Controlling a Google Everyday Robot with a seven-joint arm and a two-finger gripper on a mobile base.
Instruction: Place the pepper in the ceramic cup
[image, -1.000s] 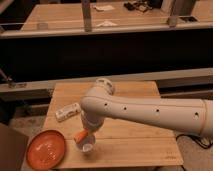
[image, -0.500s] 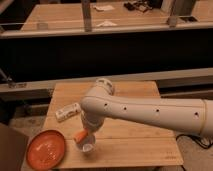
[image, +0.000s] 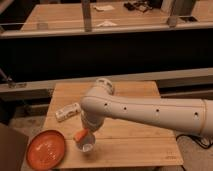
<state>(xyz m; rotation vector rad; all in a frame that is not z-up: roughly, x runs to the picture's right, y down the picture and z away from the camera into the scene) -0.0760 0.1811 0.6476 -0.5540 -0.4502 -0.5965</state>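
Observation:
The small orange-red pepper (image: 80, 134) sits at the mouth of the pale ceramic cup (image: 86, 144), which stands near the front left of the wooden table (image: 135, 145). My gripper (image: 86, 128) is right above the cup, at the end of the white arm (image: 145, 114), and touches or holds the pepper. The wrist hides most of the gripper.
A large flat orange plate (image: 47, 148) lies at the table's front left corner, partly over the edge. A white oblong object (image: 67, 112) lies at the left, behind the cup. A dark counter with rails runs behind the table.

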